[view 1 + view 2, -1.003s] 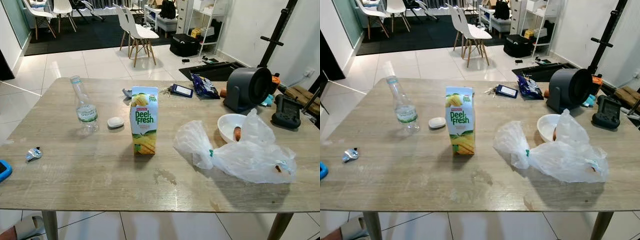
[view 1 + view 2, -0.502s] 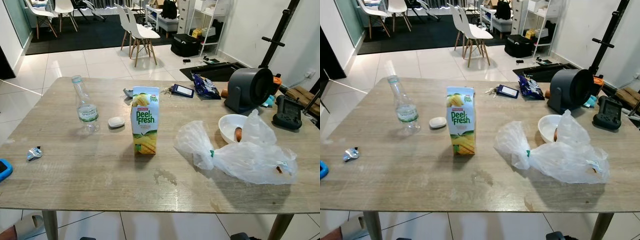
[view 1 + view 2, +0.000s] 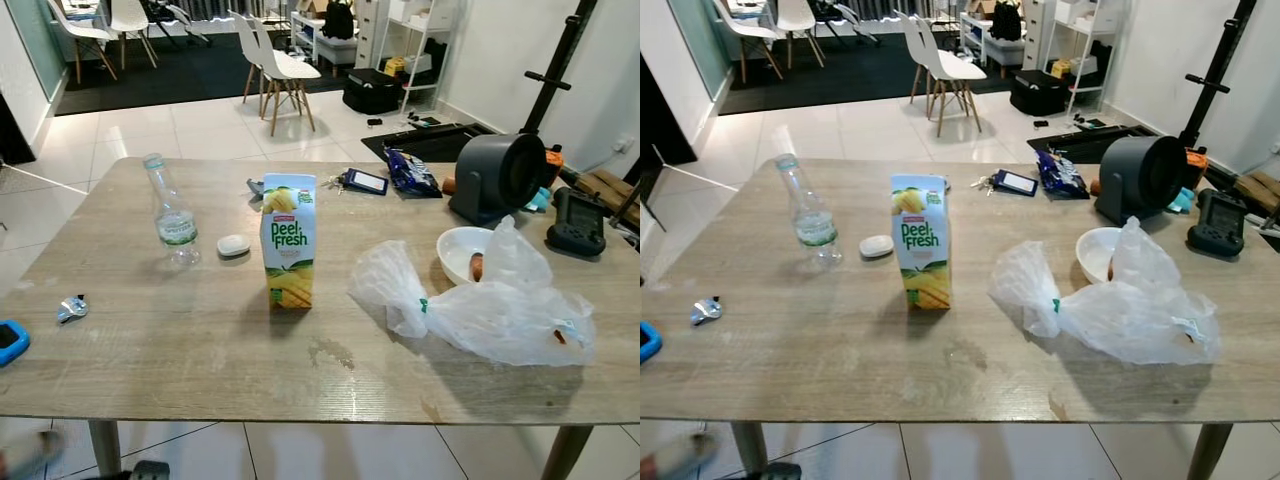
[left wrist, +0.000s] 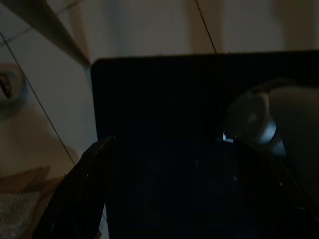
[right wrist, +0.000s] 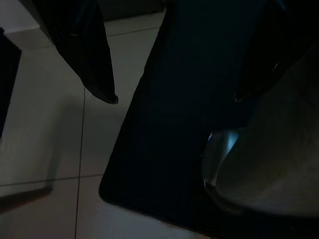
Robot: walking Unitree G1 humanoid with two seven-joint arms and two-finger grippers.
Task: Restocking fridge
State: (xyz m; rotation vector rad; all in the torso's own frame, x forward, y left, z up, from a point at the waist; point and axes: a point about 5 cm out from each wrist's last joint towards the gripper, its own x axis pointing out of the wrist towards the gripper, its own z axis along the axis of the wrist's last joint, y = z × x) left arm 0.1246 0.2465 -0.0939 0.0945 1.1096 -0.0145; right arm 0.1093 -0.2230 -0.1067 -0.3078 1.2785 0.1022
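Juice carton (image 3: 288, 240) stands upright mid-table (image 3: 200, 350), same spot as a second ago; water bottle (image 3: 173, 212) to its left, plastic bag (image 3: 480, 305) and bowl (image 3: 462, 255) to its right. Only the view has drifted slightly, so no manipulation has started. Both arms hang below the tabletop. Right gripper (image 5: 174, 97) fingers are spread, empty. Left gripper fingers: too dark, cannot tell. Pickup not yet begun.
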